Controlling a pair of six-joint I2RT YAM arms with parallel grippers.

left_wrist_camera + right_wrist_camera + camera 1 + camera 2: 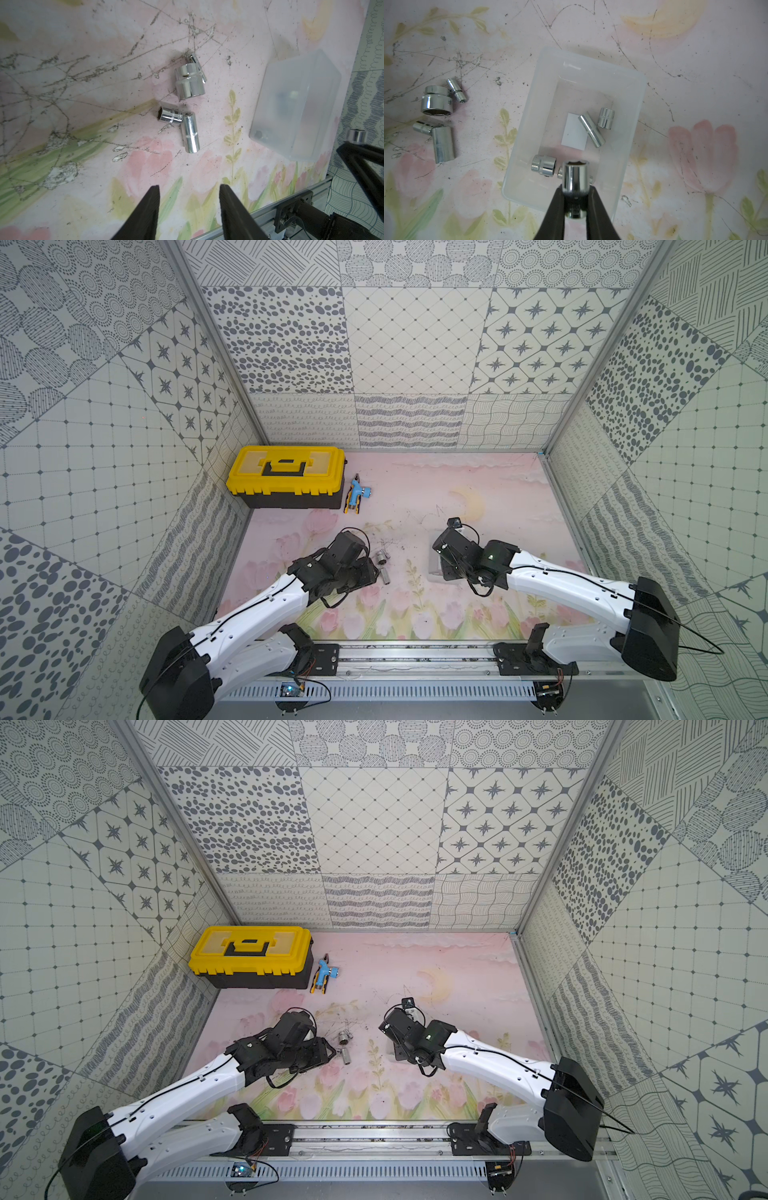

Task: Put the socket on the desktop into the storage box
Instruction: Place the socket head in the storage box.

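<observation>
Pale pink desktop (415,489), printed with tulips, clouds and a yellow moon and scratched dark near its middle, lies between walls of grey-patterned panels. Toward its right side sits the storage box (631,124), a small shallow tray of clear frosted plastic with a white label (574,133) on its bottom. Four chrome sockets lie in it: a short socket (606,117) and a long slim socket (591,128) touching each other by the label, and a stubby socket (544,167) and a partly hidden one at the other end. The right gripper (576,192) hangs over that same end, its black jaws closed tight on a shiny steel socket (575,176) whose open hexagonal mouth tilts up toward the wrist camera.

Four more sockets lie loose on the desktop left of the box, between the two arms: a wide socket (190,85) with a thin socket (197,62) against it, and a small knurled socket (169,116) touching the end of a tall plain socket (190,133). The left gripper (189,187) hovers near this cluster, jaws partly apart with nothing between them. At the far left corner stands a black toolbox with a yellow lid (286,472), and just beside it a blue and yellow hand tool (356,495)
</observation>
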